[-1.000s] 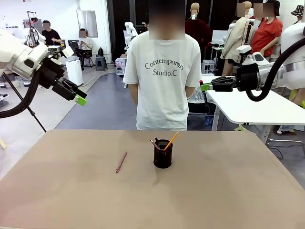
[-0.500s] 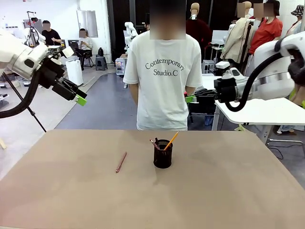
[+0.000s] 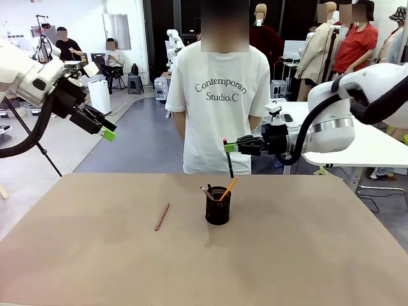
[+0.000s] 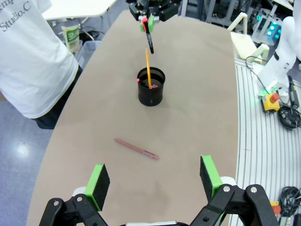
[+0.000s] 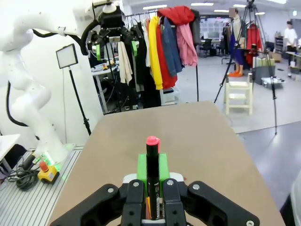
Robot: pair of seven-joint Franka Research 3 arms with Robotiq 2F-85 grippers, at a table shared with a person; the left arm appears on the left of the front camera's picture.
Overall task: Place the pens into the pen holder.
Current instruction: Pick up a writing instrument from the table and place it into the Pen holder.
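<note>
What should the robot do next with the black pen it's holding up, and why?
Probably lower it toward the opening of the pen holder. The right end effector is shut on the black pen, which hangs upright, tip just above the holder, not yet inside.

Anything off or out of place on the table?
Only the reddish-brown pen lying flat on the table, outside the pen holder on the robot's left. The holder stands upright, nothing spilled; the right gripper holds the black pen off the table.
</note>
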